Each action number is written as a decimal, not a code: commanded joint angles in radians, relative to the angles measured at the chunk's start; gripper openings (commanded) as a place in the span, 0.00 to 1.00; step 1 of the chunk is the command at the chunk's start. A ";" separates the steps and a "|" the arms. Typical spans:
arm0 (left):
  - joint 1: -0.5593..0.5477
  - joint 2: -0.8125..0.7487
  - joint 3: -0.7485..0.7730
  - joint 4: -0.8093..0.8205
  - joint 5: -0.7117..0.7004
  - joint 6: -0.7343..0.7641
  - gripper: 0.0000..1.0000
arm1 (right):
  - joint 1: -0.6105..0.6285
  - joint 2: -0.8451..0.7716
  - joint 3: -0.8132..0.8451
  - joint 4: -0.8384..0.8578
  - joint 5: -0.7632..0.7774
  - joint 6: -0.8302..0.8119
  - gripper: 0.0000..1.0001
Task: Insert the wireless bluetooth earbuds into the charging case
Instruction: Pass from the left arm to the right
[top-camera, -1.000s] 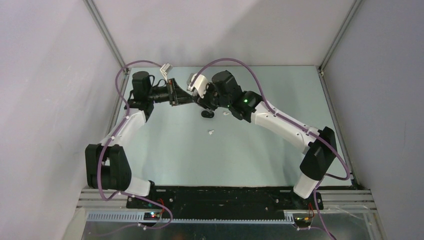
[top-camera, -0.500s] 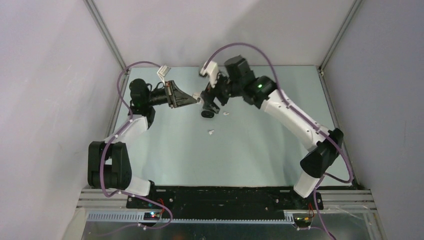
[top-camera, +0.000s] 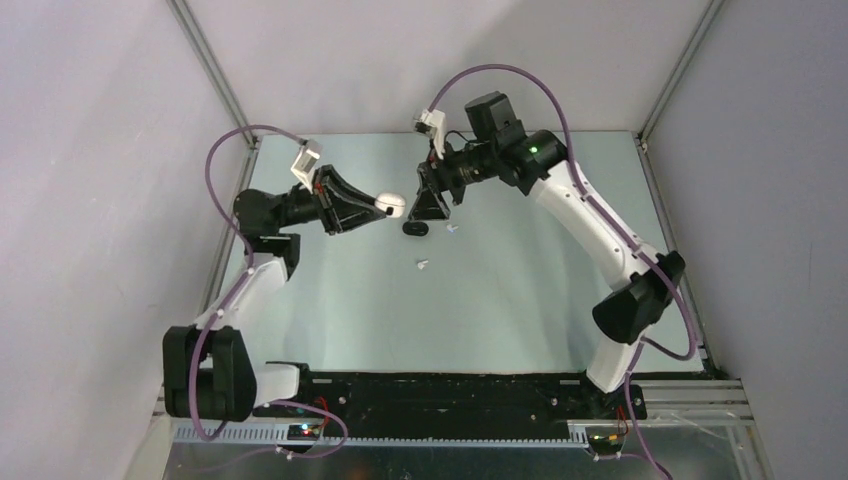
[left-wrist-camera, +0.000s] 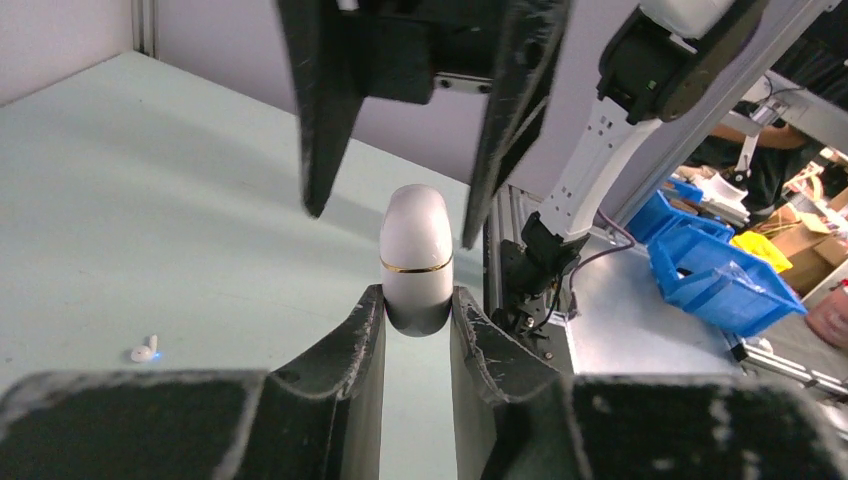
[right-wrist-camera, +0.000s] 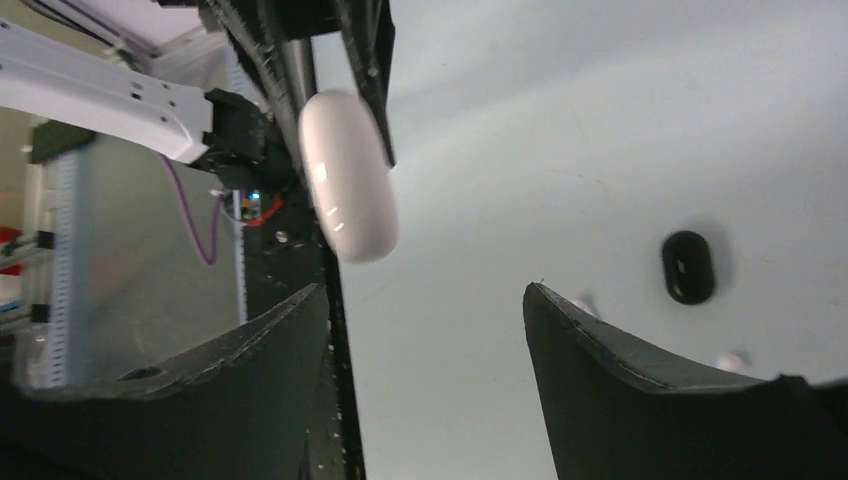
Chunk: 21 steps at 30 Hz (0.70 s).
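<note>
charging case (left-wrist-camera: 417, 262) pinched btwn L fingers (left-wrist-camera: 345, 350), R fingers (right-wrist-camera: 600, 350) spread, not touching it

From my seat I'm looking at a pale mint bench (top-camera: 500, 300) boxed in by plain lilac-grey walls (top-camera: 90, 200), with aluminium posts (top-camera: 212, 70) running up the back corners. The light's soft and even. Blue bins (left-wrist-camera: 715, 275) sit past the bench edge.

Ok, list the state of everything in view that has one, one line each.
left claw: shut on the charging case
charging case: lid closed, held above the table
right claw: open, empty
wireless bluetooth earbuds: both loose on the table
black oval object: lying on the table
</note>
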 joint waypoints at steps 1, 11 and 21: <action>-0.008 -0.066 -0.039 0.055 0.022 0.043 0.00 | 0.006 0.072 0.102 0.033 -0.176 0.091 0.74; -0.024 -0.083 -0.056 0.016 -0.008 0.056 0.00 | 0.026 0.157 0.221 -0.047 -0.295 0.037 0.55; -0.024 -0.064 -0.032 -0.013 -0.051 0.062 0.00 | 0.038 0.132 0.160 -0.057 -0.261 0.026 0.44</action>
